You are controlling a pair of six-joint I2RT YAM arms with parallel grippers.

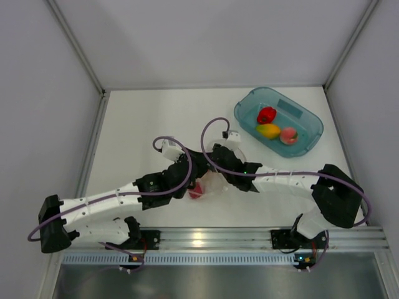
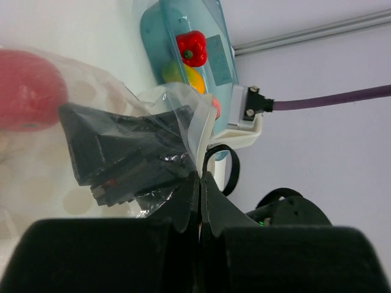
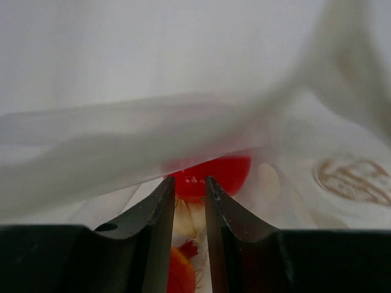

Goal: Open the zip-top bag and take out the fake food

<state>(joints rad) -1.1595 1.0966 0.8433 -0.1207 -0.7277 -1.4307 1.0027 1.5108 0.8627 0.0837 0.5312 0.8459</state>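
The zip-top bag (image 1: 215,185) lies at the table's middle, where both arms meet. My left gripper (image 2: 200,173) is shut on the bag's clear upper edge (image 2: 194,125) and holds it up. My right gripper (image 3: 189,178) is inside the bag, jaws a narrow gap apart, with its tips at a red fake food (image 3: 220,172). Cream and orange-red show in the gap. The right gripper's black body (image 2: 122,152) shows through the film. A red piece (image 1: 196,190) lies in the bag, blurred in the left wrist view (image 2: 24,91).
A teal oval tub (image 1: 308,121) stands at the back right. It holds a red pepper (image 1: 266,114), a yellow piece (image 1: 269,131) and a peach (image 1: 288,135). White walls close in the table. An aluminium rail (image 1: 206,237) runs along the near edge.
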